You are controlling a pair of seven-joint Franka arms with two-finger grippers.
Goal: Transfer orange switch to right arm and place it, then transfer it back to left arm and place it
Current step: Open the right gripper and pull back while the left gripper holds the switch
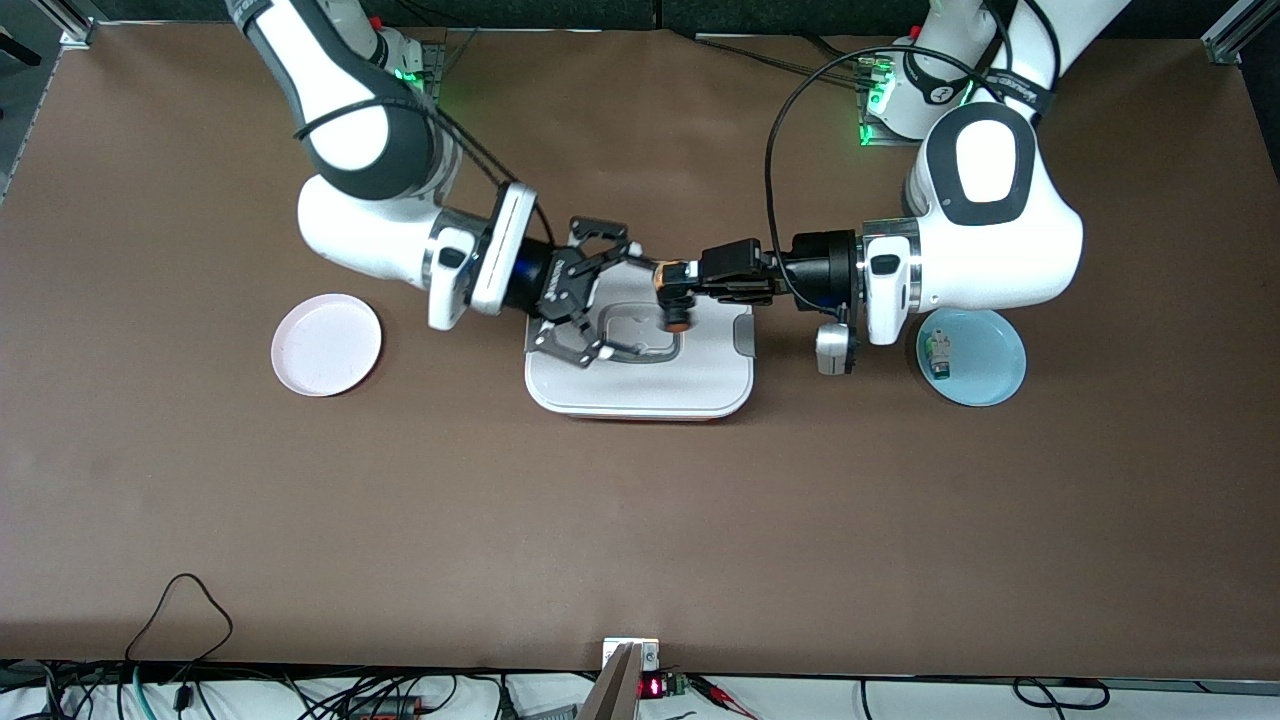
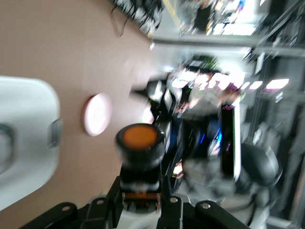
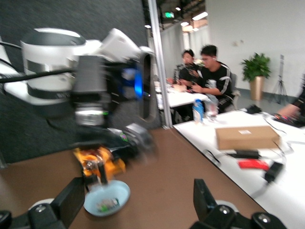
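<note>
The orange switch (image 1: 676,298) hangs over the lid of the white box (image 1: 640,385), and my left gripper (image 1: 680,275) is shut on its body. In the left wrist view the switch (image 2: 139,143) shows its orange face between my left gripper's (image 2: 140,186) fingers, with the box (image 2: 24,143) below. My right gripper (image 1: 612,300) is open over the box, its fingers spread wide just short of the switch and nothing between them. From the right wrist view the switch (image 3: 97,164) sits ahead of the open right gripper (image 3: 138,198), clear of both fingers.
A pink plate (image 1: 326,344) lies toward the right arm's end of the table. A blue plate (image 1: 985,365) toward the left arm's end holds a small white-and-green component (image 1: 938,353). The box stands between the two plates.
</note>
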